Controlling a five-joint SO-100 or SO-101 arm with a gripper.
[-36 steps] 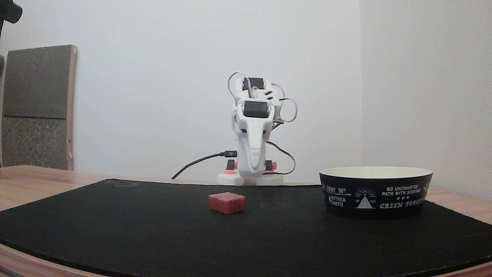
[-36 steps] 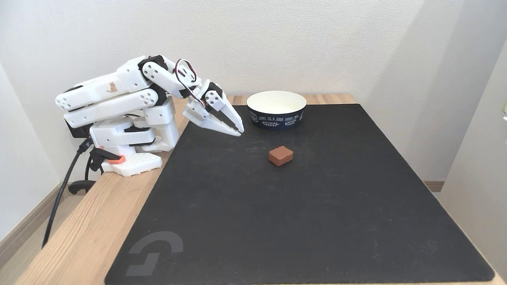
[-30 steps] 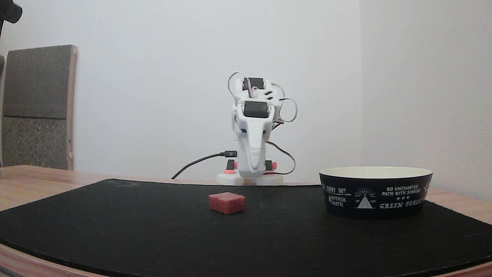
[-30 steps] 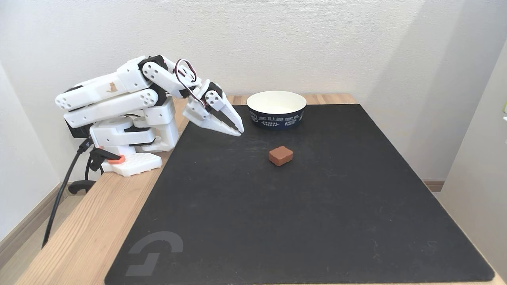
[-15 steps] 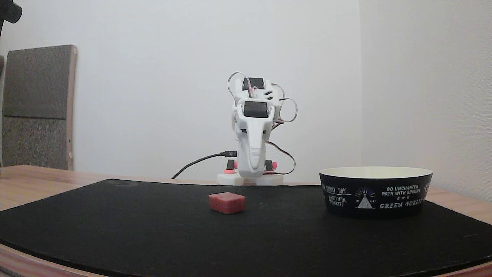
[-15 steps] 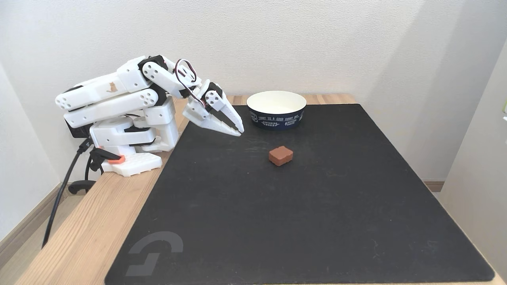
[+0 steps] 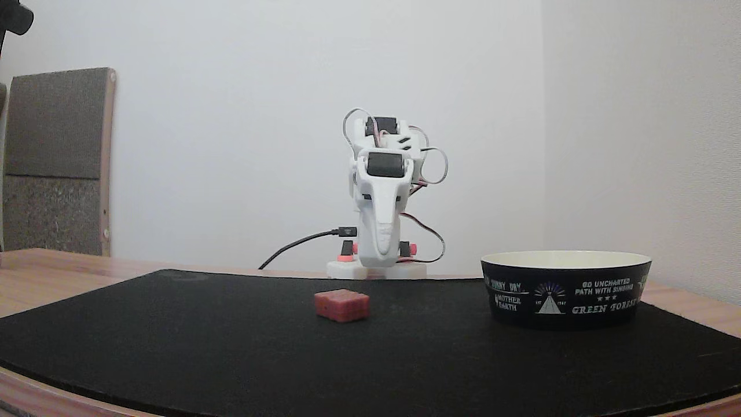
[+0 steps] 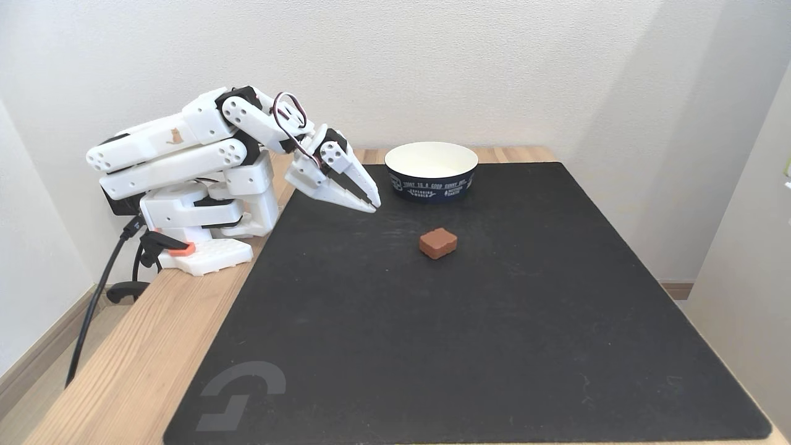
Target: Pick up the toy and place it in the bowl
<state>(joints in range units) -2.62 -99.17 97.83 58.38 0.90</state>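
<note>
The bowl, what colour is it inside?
Cream-white inside the bowl, clearest in the higher fixed view.

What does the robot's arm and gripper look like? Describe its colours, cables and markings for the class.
The arm is white plastic with black motor blocks at its joints and a small brown cat mark. Thin looped wires run near the wrist. The gripper has pointed white fingers, one with black trim. A black cable leaves the base, which has orange-red clamps.

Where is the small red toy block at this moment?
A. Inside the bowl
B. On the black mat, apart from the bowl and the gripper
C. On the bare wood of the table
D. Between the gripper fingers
B. The toy lies flat on the black mat, with open mat between it and the bowl, and the gripper hangs off to the side, touching nothing.
</note>
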